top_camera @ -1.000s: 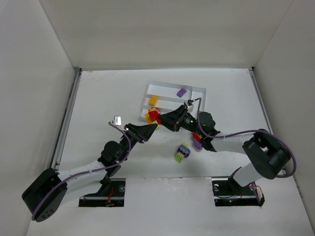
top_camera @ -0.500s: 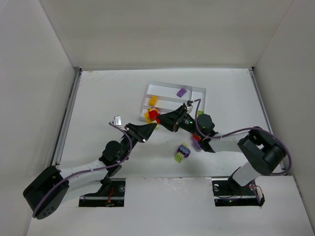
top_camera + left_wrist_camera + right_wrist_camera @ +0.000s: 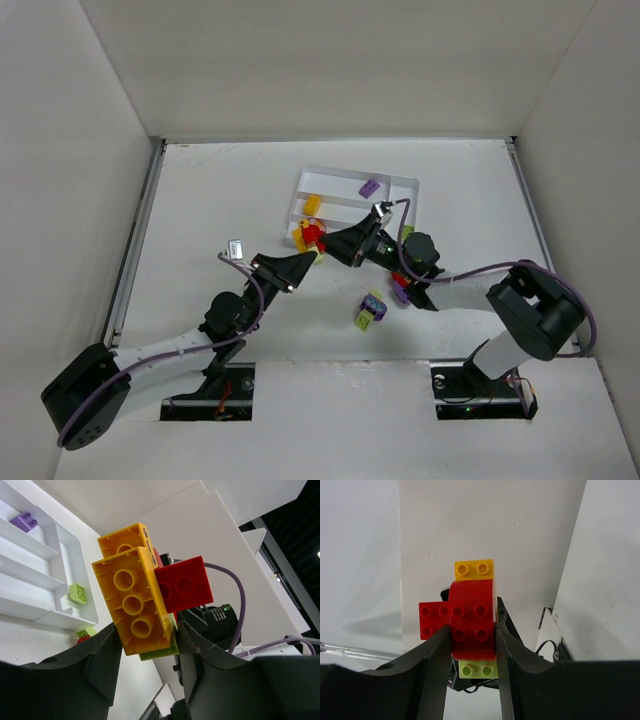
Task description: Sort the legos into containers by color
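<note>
The left gripper (image 3: 145, 642) has just closed; its fingers now clamp the yellow brick (image 3: 132, 605) of a stuck-together clump (image 3: 313, 235), held in the air over the tray's (image 3: 400, 181) near-left corner; the right gripper (image 3: 472, 637) stays clamped on the round red brick (image 3: 472, 620) of the same clump; with both arms gripping, pulling the colours apart looks next; loose bricks (image 3: 371, 308) wait on the table (image 3: 200, 200), so sorting is far from done.
</note>
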### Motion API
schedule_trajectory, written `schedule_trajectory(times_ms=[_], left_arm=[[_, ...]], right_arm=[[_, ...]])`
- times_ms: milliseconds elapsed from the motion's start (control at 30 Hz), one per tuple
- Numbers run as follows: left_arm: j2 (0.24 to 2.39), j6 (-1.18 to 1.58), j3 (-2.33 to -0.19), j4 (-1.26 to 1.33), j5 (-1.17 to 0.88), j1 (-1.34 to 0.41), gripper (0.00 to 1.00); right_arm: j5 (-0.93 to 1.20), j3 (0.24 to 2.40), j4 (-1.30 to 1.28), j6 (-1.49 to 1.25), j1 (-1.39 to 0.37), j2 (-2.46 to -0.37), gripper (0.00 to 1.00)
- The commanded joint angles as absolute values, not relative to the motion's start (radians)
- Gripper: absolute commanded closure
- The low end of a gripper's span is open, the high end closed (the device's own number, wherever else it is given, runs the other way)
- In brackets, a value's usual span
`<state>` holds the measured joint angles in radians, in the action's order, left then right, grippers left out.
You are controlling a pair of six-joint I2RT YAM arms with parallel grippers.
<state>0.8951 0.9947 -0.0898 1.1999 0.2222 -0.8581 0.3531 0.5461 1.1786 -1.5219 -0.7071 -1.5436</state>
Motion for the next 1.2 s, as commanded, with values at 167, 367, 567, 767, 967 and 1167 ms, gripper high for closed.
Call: schedule_trajectory(times_ms=[167,367,567,767,967,1167], left_arm=[[0.824,1.002,-0.075,1.302,0.236,-0.874,0.87],[0.848,1.002,-0.08,1.313,0.233,-0.875,0.87],[0.822,0.996,-0.086,1.304,0.222,-0.878,0.87],[0.789,0.988,-0.094,1.226,0.209,-0.857,0.86],[0.769,0.986,-0.103,1.141,0.177,-0.838,0.86],[0.762,1.017,-0.092,1.137,0.144,-0.808,0.85]], right_arm=[[0.328,0.546,1.16,-1.413,-0.637,-1.46,0.69],[0.327,0.561,1.127,-1.387,-0.636,-1.448,0.69],[0.331,0.525,1.102,-1.367,-0.588,-1.399,0.69],[0.282,0.584,0.685,-1.11,-0.551,-1.353,0.68],[0.134,0.776,0.24,-0.78,-0.556,-1.37,0.68],[0.02,0.957,0.02,-0.553,-0.596,-1.489,0.68]])
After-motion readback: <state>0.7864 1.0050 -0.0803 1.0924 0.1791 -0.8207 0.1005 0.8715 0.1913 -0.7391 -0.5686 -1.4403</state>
